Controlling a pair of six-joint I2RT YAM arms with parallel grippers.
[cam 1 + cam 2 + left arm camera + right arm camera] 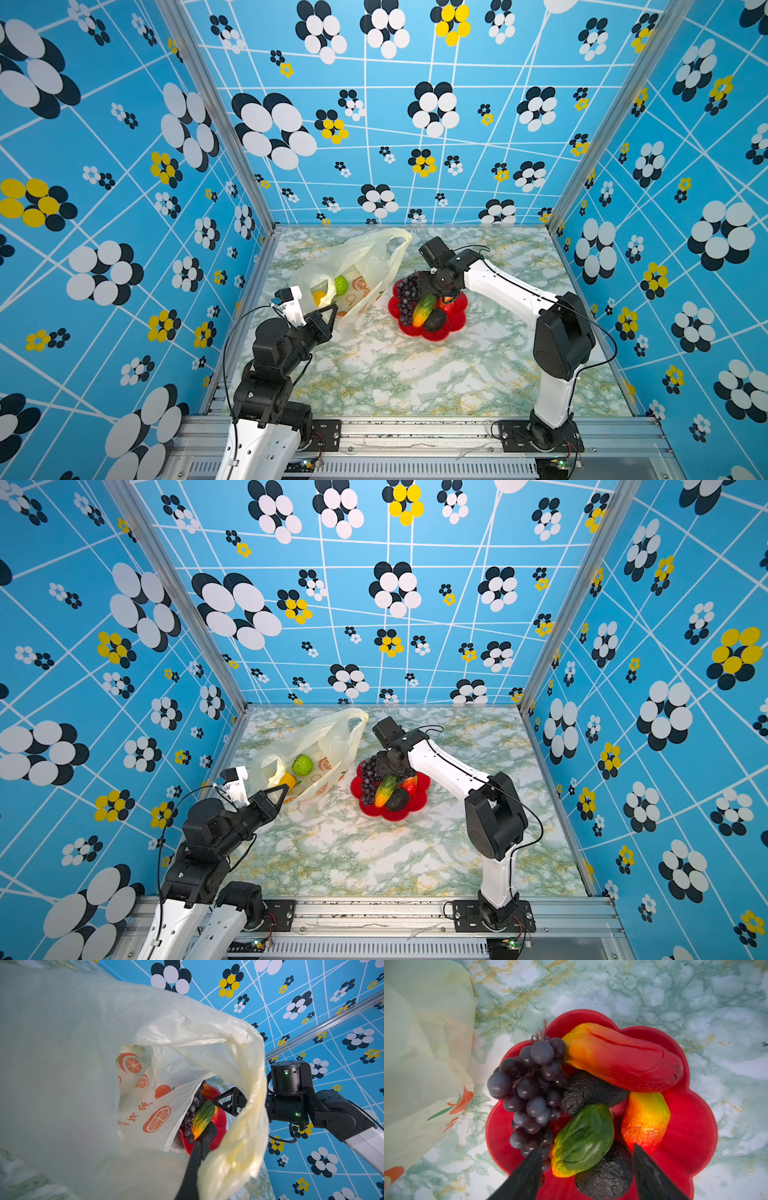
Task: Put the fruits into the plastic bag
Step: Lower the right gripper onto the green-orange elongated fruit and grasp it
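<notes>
fruits [623, 1059] mostly lie heaped in the red dish [695, 1126], with a green ball [340, 284] and a yellow piece [319, 297] already inside the plastic bag [365, 257] just beside it. the right claw [586, 1147] hangs open over the cucumber [583, 1138], so it should close across the narrow width and lift straight up, clear of the grapes [529, 1088] and the dish rim. the left claw [331, 309] is pinched shut on the bag's edge, holding its mouth up; the hop across is short, but slack film may sag inward.
</notes>
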